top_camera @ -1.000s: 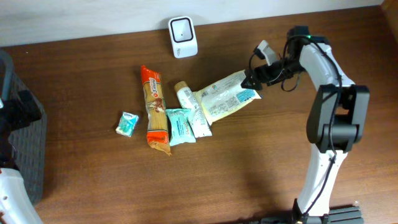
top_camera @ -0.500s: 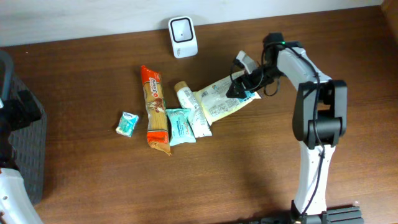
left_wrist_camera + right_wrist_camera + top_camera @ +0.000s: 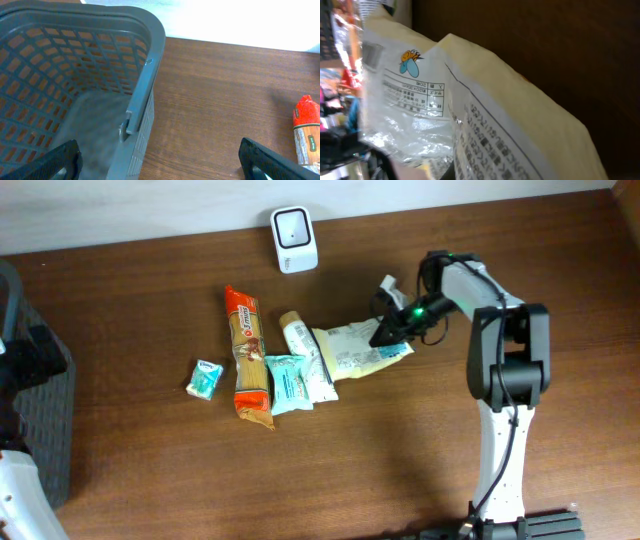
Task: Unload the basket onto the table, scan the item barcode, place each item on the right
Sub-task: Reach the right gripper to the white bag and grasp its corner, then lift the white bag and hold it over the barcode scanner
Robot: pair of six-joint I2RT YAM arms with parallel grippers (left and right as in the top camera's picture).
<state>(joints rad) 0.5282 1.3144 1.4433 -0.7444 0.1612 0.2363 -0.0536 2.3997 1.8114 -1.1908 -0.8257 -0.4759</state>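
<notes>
I see the right gripper (image 3: 390, 332) clamped on the right end of the cream pouch (image 3: 350, 350), which is crumpled there. The pouch's left end overlaps a white tube (image 3: 305, 350). A teal packet (image 3: 288, 380) and an orange pasta pack (image 3: 250, 355) lie just left of the tube, with a small teal pack (image 3: 205, 378) further left. The white scanner (image 3: 294, 226) stands at the table's (image 3: 200, 480) far edge, and a grey basket (image 3: 45, 430) is at the left edge.

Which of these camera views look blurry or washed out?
Right wrist: the pale packet fills the frame, soft at left, glare on its clear film. Left wrist: basket sharp, wall behind blown out white. Overhead: even light, sharp.
</notes>
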